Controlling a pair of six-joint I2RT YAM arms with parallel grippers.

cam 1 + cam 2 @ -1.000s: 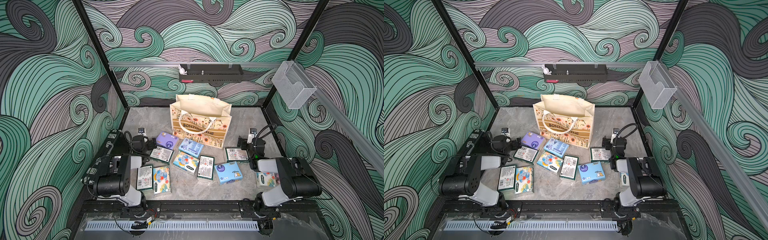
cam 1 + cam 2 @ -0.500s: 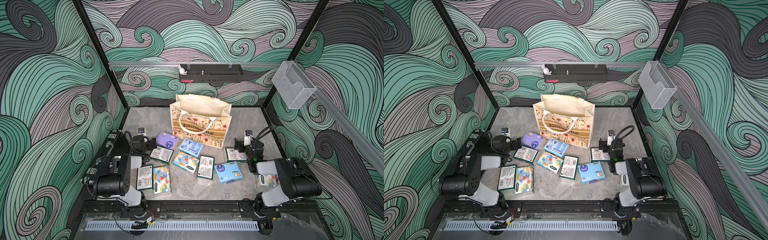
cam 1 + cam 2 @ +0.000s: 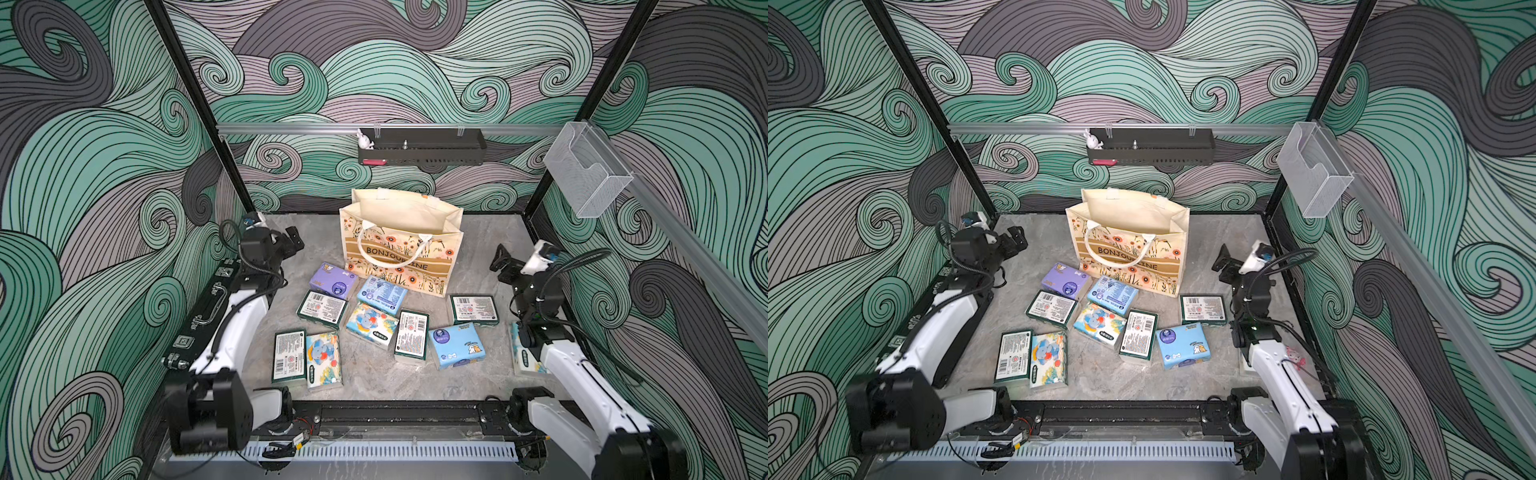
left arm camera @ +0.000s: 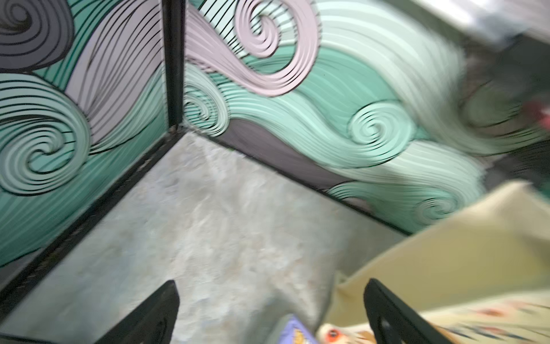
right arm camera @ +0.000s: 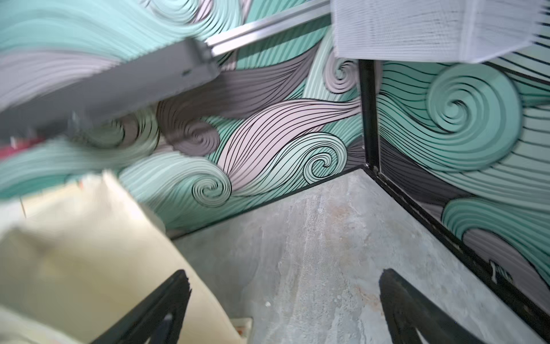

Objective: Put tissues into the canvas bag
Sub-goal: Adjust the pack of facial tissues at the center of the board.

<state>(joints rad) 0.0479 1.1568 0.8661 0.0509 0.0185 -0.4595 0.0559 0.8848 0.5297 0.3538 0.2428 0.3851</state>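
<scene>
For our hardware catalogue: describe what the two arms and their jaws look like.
Both the left arm and the right arm have white link shells between bulky black joint housings. Black cables loop loosely near each wrist. The jaws are flat, matte black, tapering plates, seen in both wrist views. No markings are legible.

My grey marbled surface [image 3: 482, 253] carries the canvas bag [image 3: 401, 249] upright toward the back, with the tissues [image 3: 371, 325] lying scattered flat in front of it.

Matt cloth bag [image 3: 401, 232], glossy plastic-wrapped tissues [image 3: 372, 324]
</scene>
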